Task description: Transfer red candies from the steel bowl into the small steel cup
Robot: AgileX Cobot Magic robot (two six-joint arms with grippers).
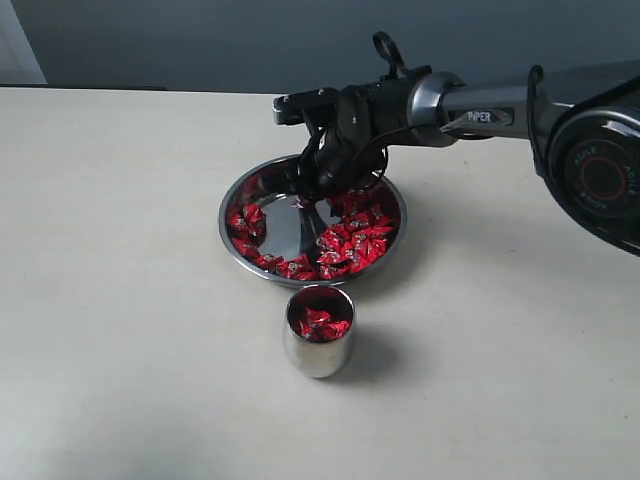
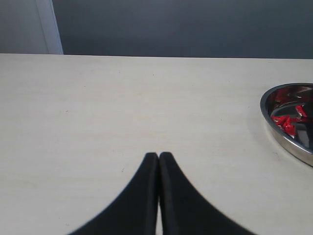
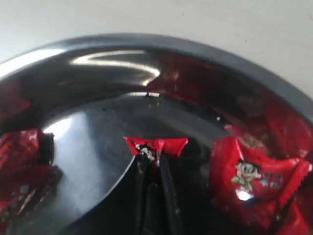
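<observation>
The steel bowl [image 1: 238,198] sits mid-table with red candies [image 1: 352,240] heaped along its near and right sides. In front of it stands the small steel cup [image 1: 319,352], with a few red candies [image 1: 321,322] inside. My right gripper [image 1: 318,186] reaches down into the bowl's far part. In the right wrist view that gripper [image 3: 155,155] is shut on one red candy [image 3: 168,144], whose wrapper pokes out past the tips, over the bowl's bare bottom [image 3: 98,147]. Another candy [image 3: 257,178] lies beside it. My left gripper [image 2: 159,155] is shut and empty above bare table, away from the bowl [image 2: 274,129].
The pale table [image 1: 120,300] stretches around the bowl and cup. A grey wall [image 1: 200,40] runs behind its far edge. The right arm [image 1: 480,105] spans above the table from the right side.
</observation>
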